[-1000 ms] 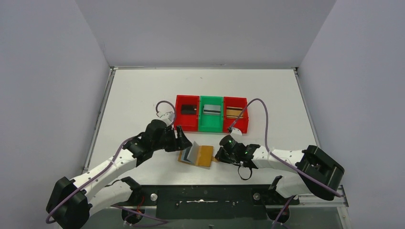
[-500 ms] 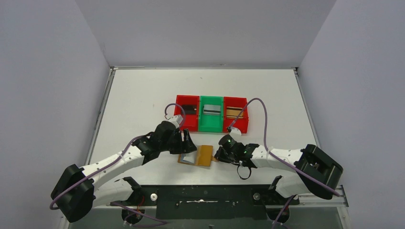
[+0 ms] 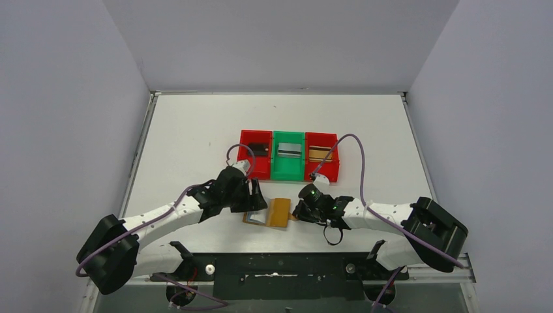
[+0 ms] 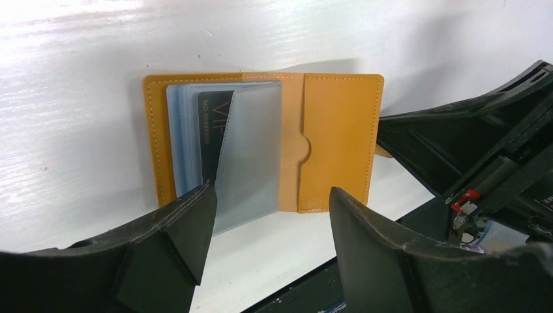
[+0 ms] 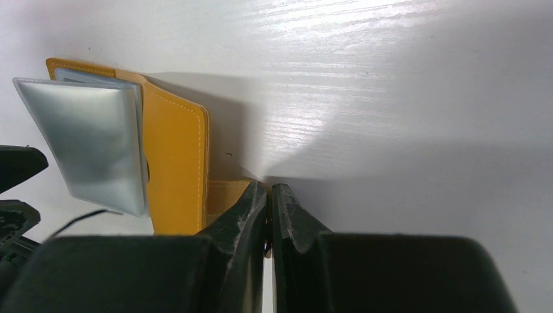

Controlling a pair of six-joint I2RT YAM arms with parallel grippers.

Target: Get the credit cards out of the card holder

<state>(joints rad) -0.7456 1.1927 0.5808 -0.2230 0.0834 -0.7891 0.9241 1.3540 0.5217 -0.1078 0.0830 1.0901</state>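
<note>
Near the front edge of the table, between the two grippers, the card holder lies open and flat, its tan leather inner face up. From the left wrist view its pale blue-grey pockets sit on the left half. A dark card with pale lettering is tucked among them, partly covered by a clear plastic sleeve that stands lifted and tilted. The right half is plain tan with a rounded notch at the fold.

The left gripper is at the holder's left side with its jaws well apart and holding nothing. In its own camera the two fingers frame the holder's near edge, and the left fingertip sits just beside the lower corner of the sleeve. Whether it touches the sleeve cannot be told.

The right gripper is at the holder's right edge with its jaws pressed together. In its own view the fingertips meet over the little tan snap tab that sticks out from the holder, pinning that side.

Beyond the holder, three bins stand touching in a row. A black card lies in the left red bin, a silver-grey card in the green bin, and a gold-brown card in the right red bin. All three cards lie well apart from both grippers.
</note>
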